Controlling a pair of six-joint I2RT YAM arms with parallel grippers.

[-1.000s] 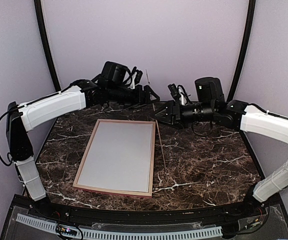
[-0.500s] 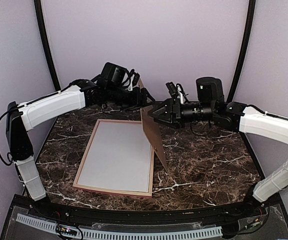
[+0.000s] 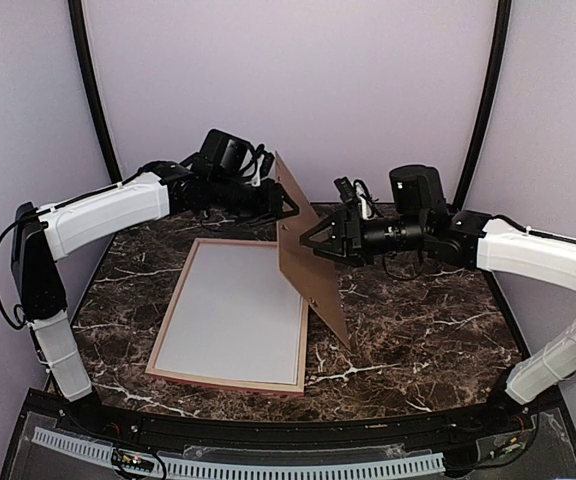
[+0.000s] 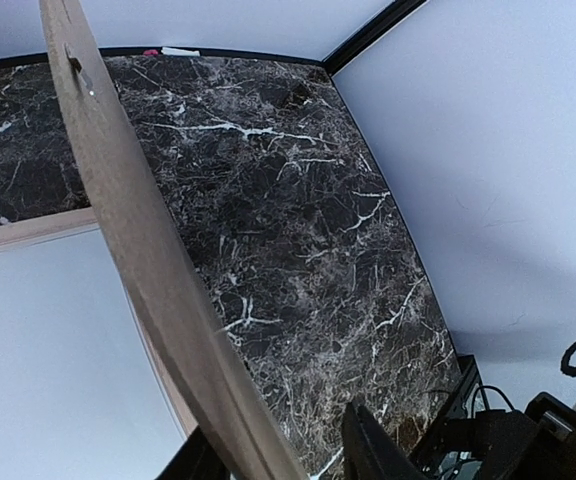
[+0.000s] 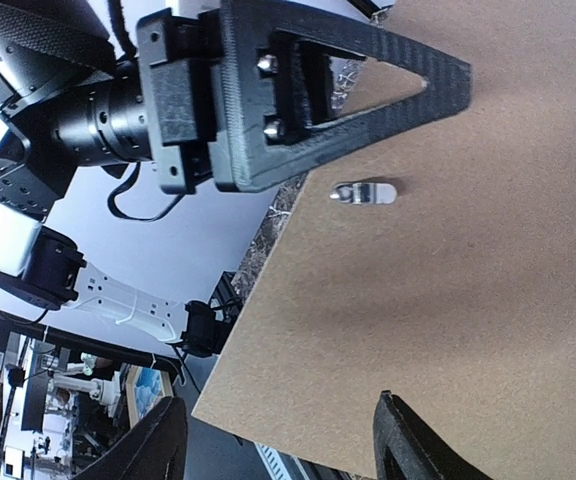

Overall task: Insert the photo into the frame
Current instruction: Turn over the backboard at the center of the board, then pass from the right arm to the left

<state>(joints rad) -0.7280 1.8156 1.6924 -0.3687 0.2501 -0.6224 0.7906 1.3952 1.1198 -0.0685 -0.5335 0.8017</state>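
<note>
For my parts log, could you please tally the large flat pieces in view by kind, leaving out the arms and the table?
Pink thin-railed wooden picture frame, lying flat: 1
Pale flat panel inside that frame: 1
Brown rectangular backing board, tilted up on edge: 1
Total: 3

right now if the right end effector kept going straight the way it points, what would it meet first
The brown backing board: the right end effector points at its tilted face, which fills most of the right wrist view. Whether they already touch is unclear.
</note>
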